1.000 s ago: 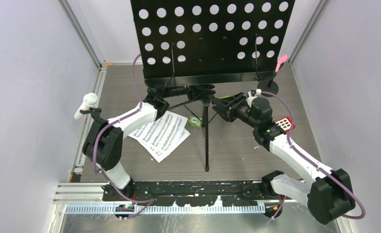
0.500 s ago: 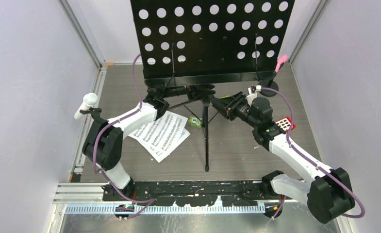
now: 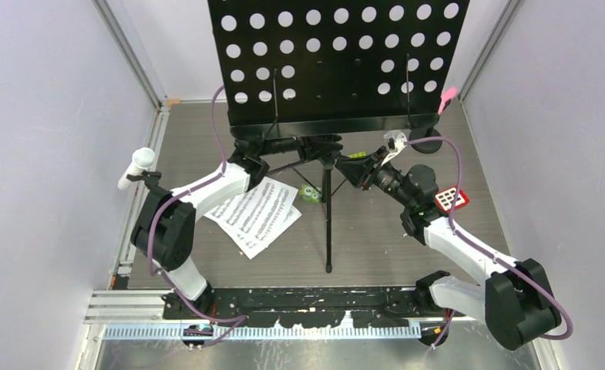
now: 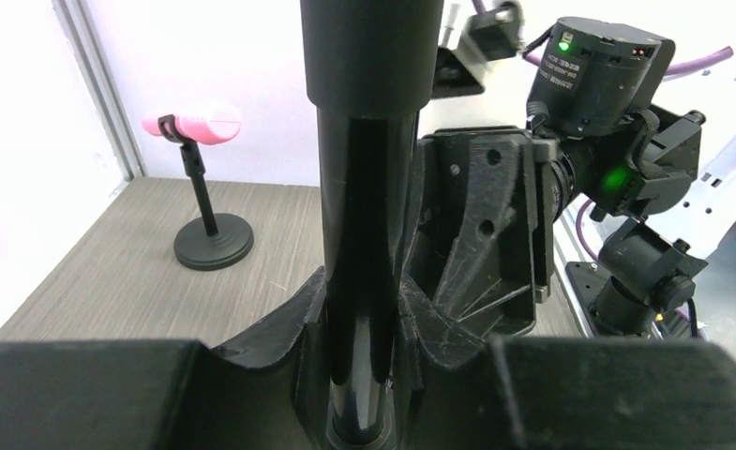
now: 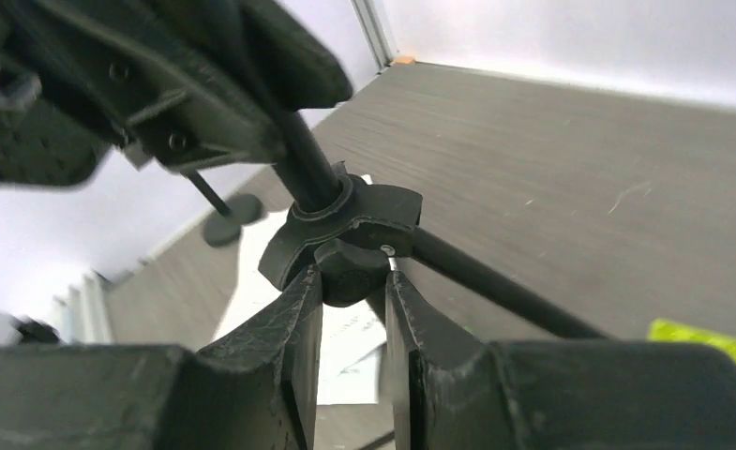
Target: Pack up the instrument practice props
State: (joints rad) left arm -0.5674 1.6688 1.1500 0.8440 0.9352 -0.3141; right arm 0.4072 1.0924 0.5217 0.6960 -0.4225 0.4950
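Your left arm reaches to the middle of the worktop (image 3: 376, 239), left tool (image 3: 330, 144) clamped on the stand (image 3: 337, 62) pole (image 4: 364, 187). Your right arm stretches left, right tool (image 3: 344, 162) clamped on its hub knob (image 5: 347, 265), mid-worktop.

Perforated music desk (image 3: 337, 62) upright, centre; sheet pages (image 3: 257, 212) flat left; pink microphone (image 4: 193, 123) on mount (image 4: 214, 251).

Small red keypad (image 3: 451, 198) w/ white buttons, right side of grey wood-grain worktop (image 3: 376, 239). Green toy block (image 3: 309, 193) nr centre, well left of keypad.
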